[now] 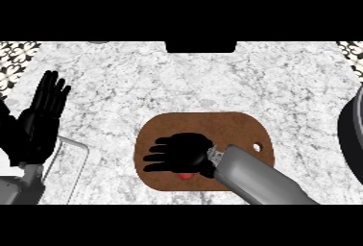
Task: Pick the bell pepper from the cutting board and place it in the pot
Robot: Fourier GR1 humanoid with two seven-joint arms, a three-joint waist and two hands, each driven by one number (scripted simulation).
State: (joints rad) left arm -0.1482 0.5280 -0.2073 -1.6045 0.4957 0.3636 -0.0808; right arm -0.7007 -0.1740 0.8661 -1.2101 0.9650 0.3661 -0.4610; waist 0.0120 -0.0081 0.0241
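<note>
The right hand is hovering over the brown cutting board, palm down, its forearm coming in from the lower right. A small red patch, the bell pepper, is showing just beneath the heel of that hand, on the board's lower part; the rest of it is lying hidden under the palm. The fingers are pointing toward the view's left and are curving down somewhat, away from the visible bit of pepper, but whether they are closing round it or only covering it cannot be told.

The left hand is resting open at the view's left edge, fingers straight and pointing up, well apart from the board.

The dark curved rim of the pot is showing at the right edge, apart from the board. Counting: one cutting board, one pepper, one pot, two hands, all on or above the speckled grey worktop.
</note>
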